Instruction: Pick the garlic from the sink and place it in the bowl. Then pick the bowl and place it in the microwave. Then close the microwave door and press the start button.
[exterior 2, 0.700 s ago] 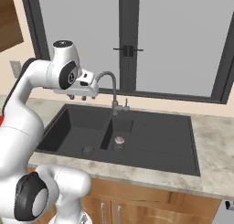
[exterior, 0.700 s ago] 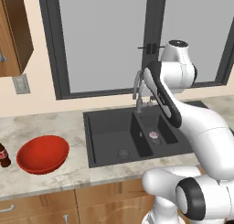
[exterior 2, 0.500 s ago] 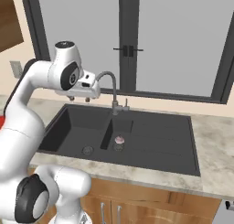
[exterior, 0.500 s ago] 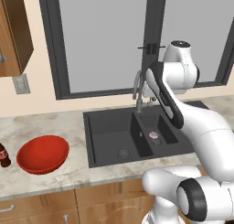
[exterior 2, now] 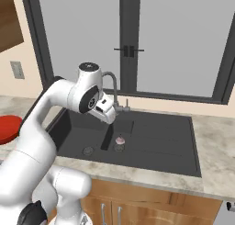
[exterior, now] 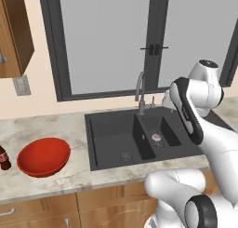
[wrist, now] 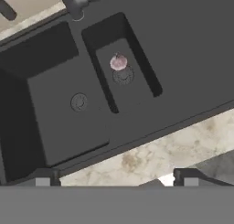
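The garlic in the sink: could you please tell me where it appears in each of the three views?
Left base view: the garlic lies right of centre, in the sink's smaller right basin.
Right base view: at centre, below the gripper.
Hand view: upper middle, just above that basin's round drain.
Shared landmark: the curved faucet.
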